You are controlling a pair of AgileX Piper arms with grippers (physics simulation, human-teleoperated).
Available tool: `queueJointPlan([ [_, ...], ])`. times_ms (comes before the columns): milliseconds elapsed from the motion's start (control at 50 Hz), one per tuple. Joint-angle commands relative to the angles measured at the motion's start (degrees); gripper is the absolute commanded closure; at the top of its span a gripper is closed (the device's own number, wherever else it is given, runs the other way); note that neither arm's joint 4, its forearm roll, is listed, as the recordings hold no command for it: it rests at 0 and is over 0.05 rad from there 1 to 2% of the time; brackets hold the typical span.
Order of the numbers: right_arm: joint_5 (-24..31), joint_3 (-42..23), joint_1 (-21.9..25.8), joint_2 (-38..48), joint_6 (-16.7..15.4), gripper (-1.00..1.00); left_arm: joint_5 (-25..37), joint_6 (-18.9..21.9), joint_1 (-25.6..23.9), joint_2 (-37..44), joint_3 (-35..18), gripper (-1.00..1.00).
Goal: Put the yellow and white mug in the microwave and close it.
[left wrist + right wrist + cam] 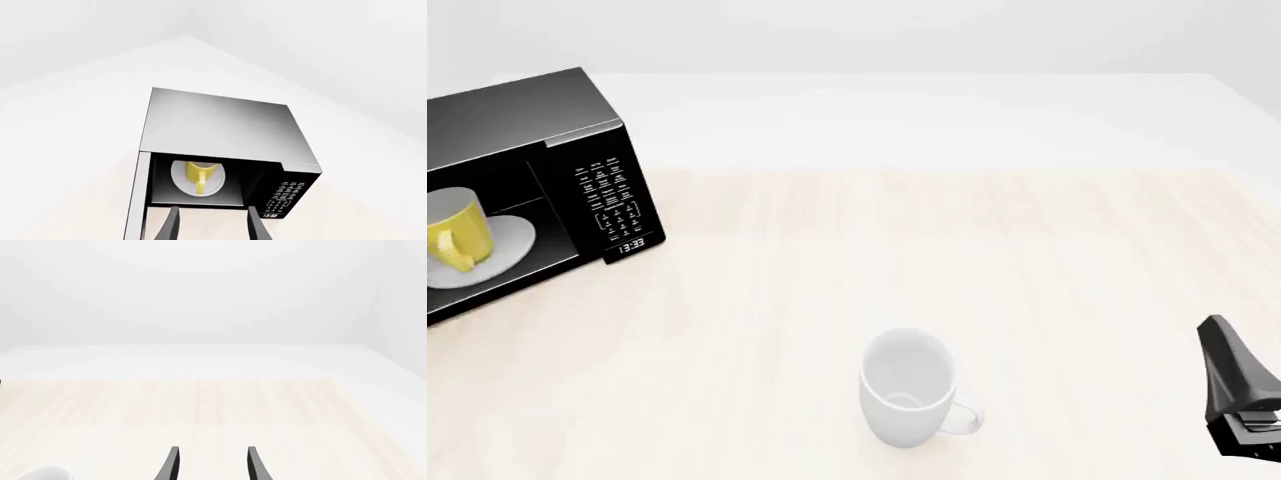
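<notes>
The left gripper hangs with its fingers spread and nothing between them, just in front of the microwave, whose cavity stands open with the yellow and white mug sitting upright on the turntable plate inside. The right gripper is likewise spread and empty, well apart from the microwave (a white mug stands on the table between them). What remains is closing the door, and I judge the risk to be an off-square push by the left fingers that slips past the door edge or shoves the whole microwave instead of swinging the door shut.
</notes>
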Motion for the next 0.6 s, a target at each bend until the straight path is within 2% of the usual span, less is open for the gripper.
queueJointPlan([
  [20,0.0,0.0,0.0,0.0,0.0,-1.00,3.6,-0.6,2.7,-1.5,-3.3,-1.00],
  [300,0.0,0.0,0.0,0.0,0.0,-1.00,4.7,-0.5,7.5,-1.3,-5.6,-1.00],
  [600,0.0,0.0,0.0,0.0,0.0,-1.00,3.8,-0.3,14.1,-0.6,-5.6,-1.00],
])
